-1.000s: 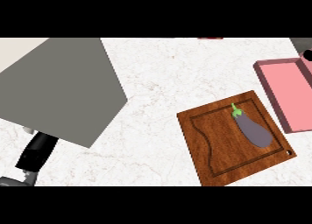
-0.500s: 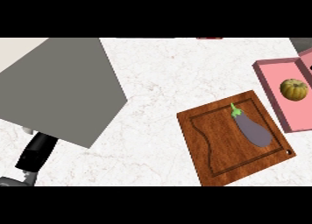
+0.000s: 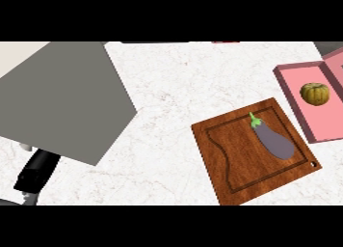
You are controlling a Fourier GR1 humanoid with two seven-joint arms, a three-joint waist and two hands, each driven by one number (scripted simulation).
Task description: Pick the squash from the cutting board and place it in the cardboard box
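**Squash lies in the pink box; an eggplant sits on the board**

A white marbled counter (image 3: 174, 87) fills the head view. Across its upper left lies a big grey slab (image 3: 57, 99), set at an angle, with a pale beige patch beyond its top left corner.

Right of centre rests a wooden cutting board (image 3: 235, 159), turned askew, with a groove cut round its inner edge and a small hole near its right corner. A purple eggplant (image 3: 274, 141) with a green stem lies along the board's right half, stem toward the top.

Just beside the board's upper right edge stands a pink box (image 3: 323, 120), open at the top and cut off by the view's right edge. The squash (image 3: 314, 93), round, ribbed and yellow-green, lies inside this box, clear of the board.

At the lower left, a black part of the left arm (image 3: 37, 170) comes in from under the grey slab. I cannot tell how that hand's fingers stand. The right hand does not show.
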